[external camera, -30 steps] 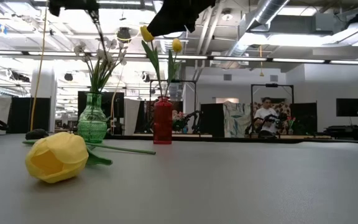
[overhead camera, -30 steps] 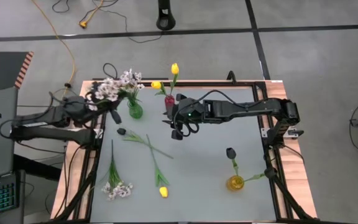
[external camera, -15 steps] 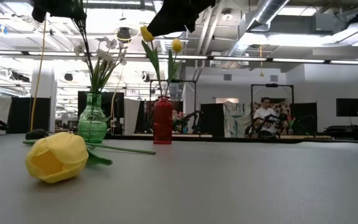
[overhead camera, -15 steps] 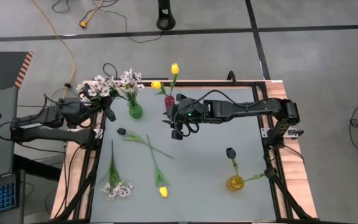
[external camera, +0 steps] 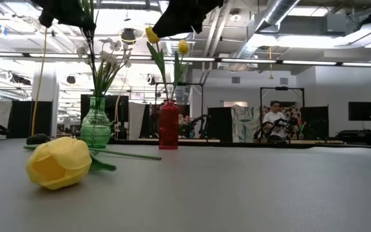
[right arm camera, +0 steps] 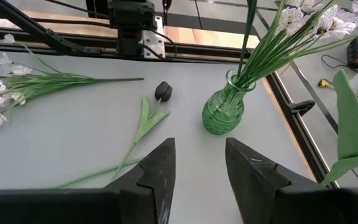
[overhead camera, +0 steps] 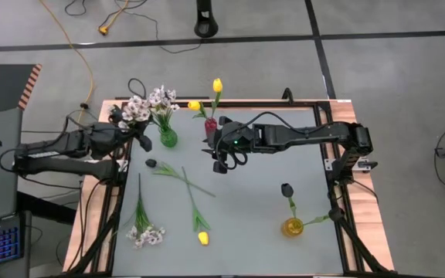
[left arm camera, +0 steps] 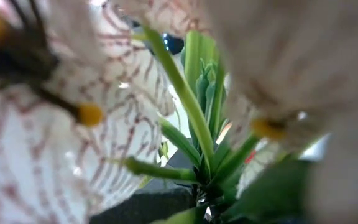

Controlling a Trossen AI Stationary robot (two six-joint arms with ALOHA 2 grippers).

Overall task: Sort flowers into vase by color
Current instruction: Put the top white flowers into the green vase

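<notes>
My left gripper point(overhead camera: 140, 140) is shut on a spray of white-pinkish blossoms point(overhead camera: 134, 108), held in the air just left of the green vase point(overhead camera: 168, 138), which holds more white blossoms point(overhead camera: 161, 97). These blossoms fill the left wrist view. My right gripper point(right arm camera: 197, 146) hangs open and empty over the table's middle, beside the red vase point(overhead camera: 210, 127) with two yellow tulips point(overhead camera: 217, 85). A dark tulip point(overhead camera: 286, 189) stands in the yellow vase point(overhead camera: 292, 226). Lying flat on the table are a dark tulip point(overhead camera: 151, 164), a yellow tulip point(overhead camera: 202, 238) and a white spray point(overhead camera: 145, 234). My left gripper holds the spray by its green stems point(left arm camera: 205, 186), below the blossoms. The blossoms themselves hide the fingers in the wrist view, so the kind of hold does not show. The spray is lifted clear of the table, its blossoms point(overhead camera: 134, 108) uppermost.
The three vases stand apart: green and red near the far edge, yellow near the right front. Black frame rails point(overhead camera: 338, 166) run along the table's sides. A person point(external camera: 275, 119) sits in the room far behind the table.
My left gripper has turned at the wrist with the spray still in its hold. The blossoms swung toward the table's left edge, then back toward the green vase. My right arm has kept still.
</notes>
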